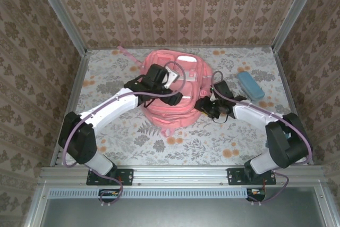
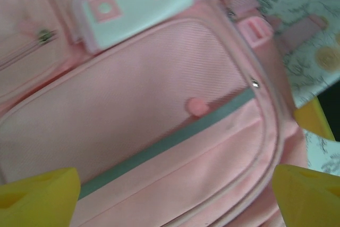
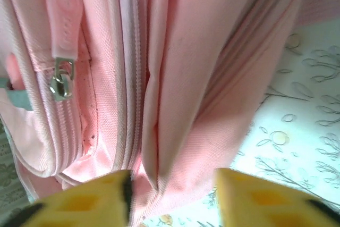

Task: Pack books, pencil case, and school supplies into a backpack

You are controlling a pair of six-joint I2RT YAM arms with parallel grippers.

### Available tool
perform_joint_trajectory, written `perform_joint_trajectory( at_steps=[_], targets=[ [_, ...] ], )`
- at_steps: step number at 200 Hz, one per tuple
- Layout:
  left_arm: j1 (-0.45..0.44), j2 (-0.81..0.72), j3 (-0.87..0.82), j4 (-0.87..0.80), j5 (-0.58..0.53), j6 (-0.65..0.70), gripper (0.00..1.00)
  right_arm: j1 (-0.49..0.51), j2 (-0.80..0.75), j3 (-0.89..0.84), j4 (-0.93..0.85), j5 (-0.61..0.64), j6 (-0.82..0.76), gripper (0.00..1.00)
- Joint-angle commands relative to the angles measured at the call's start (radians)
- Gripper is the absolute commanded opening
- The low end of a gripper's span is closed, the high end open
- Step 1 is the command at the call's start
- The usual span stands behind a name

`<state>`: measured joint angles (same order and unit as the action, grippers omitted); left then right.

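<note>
Left pincer (image 2: 175, 187): open wide over backpack (image 2: 159, 94) front
Right pincer (image 3: 171, 187): astride backpack's side fold, grip unclear
Pencil case (image 1: 250, 84): right of backpack, on worktop (image 1: 159, 142)

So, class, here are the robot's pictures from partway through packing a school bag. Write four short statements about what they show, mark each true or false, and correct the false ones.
1. The pencil case lies on the table, to the right of the backpack and apart from it. True.
2. The backpack is blue. False: it is pink; the pencil case is the blue thing.
3. The left end effector is open above the backpack's front. True.
4. The left end effector holds the pencil case. False: it holds nothing, and the pencil case lies untouched on the table.
</note>
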<state>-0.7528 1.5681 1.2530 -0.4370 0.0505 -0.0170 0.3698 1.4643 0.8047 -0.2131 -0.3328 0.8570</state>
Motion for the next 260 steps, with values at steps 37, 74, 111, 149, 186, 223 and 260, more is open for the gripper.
perform_joint_trajectory(
  at_steps=[37,74,111,149,186,223,260],
  targets=[
    [-0.114,0.143,0.123,-0.132,-0.137,0.203,0.91,-0.169,-0.146,0.042,-0.16,0.063,-0.104,0.76],
    [-0.123,0.224,0.157,-0.137,-0.168,0.282,0.82,-0.202,-0.161,0.046,-0.172,0.048,-0.115,0.77],
    [-0.108,0.253,0.168,-0.15,-0.084,0.333,0.83,-0.202,-0.161,0.034,-0.167,0.032,-0.107,0.78],
    [-0.097,0.298,0.196,-0.153,-0.129,0.366,0.84,-0.201,-0.153,0.03,-0.155,0.02,-0.095,0.78],
    [-0.101,0.325,0.21,-0.158,-0.125,0.442,0.81,-0.202,-0.147,0.044,-0.167,0.026,-0.106,0.79],
    [-0.103,0.339,0.224,-0.167,-0.131,0.504,0.77,-0.201,-0.143,0.053,-0.177,0.026,-0.11,0.79],
    [-0.105,0.336,0.233,-0.166,-0.157,0.535,0.59,-0.202,-0.143,0.06,-0.186,0.03,-0.116,0.79]
  ],
)
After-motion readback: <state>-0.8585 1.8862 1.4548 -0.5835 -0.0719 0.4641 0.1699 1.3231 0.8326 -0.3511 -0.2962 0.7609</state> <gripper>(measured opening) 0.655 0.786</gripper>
